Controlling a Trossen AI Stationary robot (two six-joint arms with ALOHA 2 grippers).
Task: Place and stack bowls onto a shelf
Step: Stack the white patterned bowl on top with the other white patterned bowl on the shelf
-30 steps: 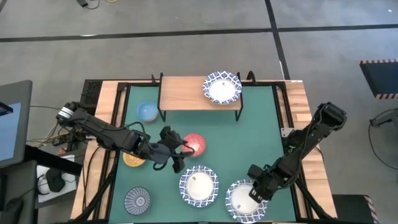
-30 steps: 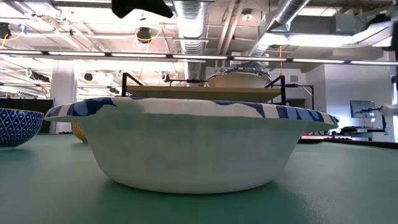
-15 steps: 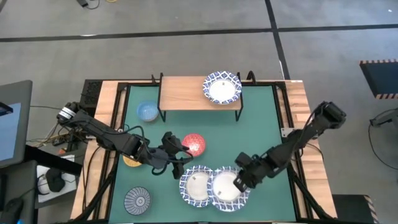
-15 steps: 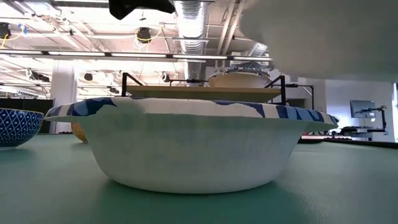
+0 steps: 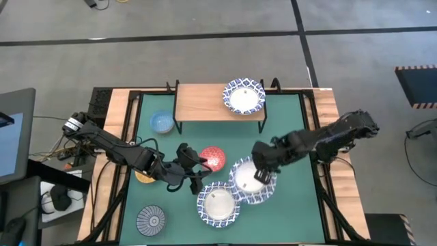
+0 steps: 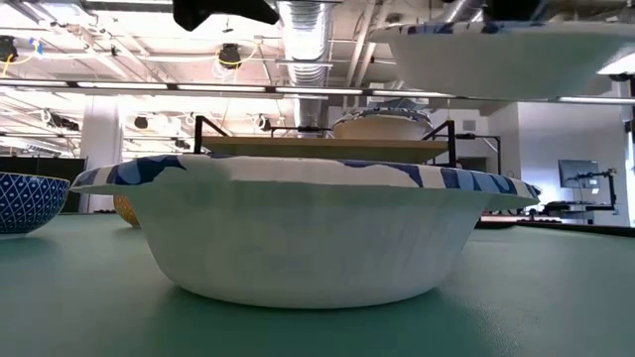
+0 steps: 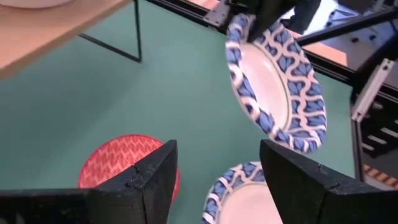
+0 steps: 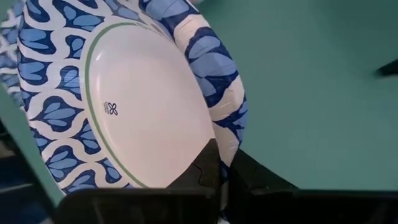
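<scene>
My right gripper (image 8: 222, 163) is shut on a large white bowl with a blue patterned rim (image 5: 249, 181), held in the air over the middle of the green mat; the low view shows that bowl (image 6: 506, 45) high up. Another large bowl (image 5: 218, 203) rests on the mat by its base, and a third (image 5: 244, 96) stands on the light-wood shelf (image 5: 201, 102). My left gripper (image 7: 217, 180) is open, hovering between the red bowl (image 5: 213, 158) and the large bowl on the mat. The yellow bowl (image 5: 145, 176) is partly hidden under my left arm. My right gripper pinches the held bowl's rim (image 8: 227, 134) on its far right side, one finger (image 8: 202, 168) inside the bowl and the other outside. The fingers come from the table's right. The bowl is lifted clear and sits about level.
A light blue bowl (image 5: 162, 122) stands left of the shelf and a grey striped bowl (image 5: 151, 220) at the near left corner. The shelf's left and middle parts are bare. Black frame rails (image 5: 311, 116) border the mat.
My right gripper has lifted the large bowl off the near right part of the mat, carried it left beside the other large bowl, then toward the far edge and up. My left arm has kept almost still.
</scene>
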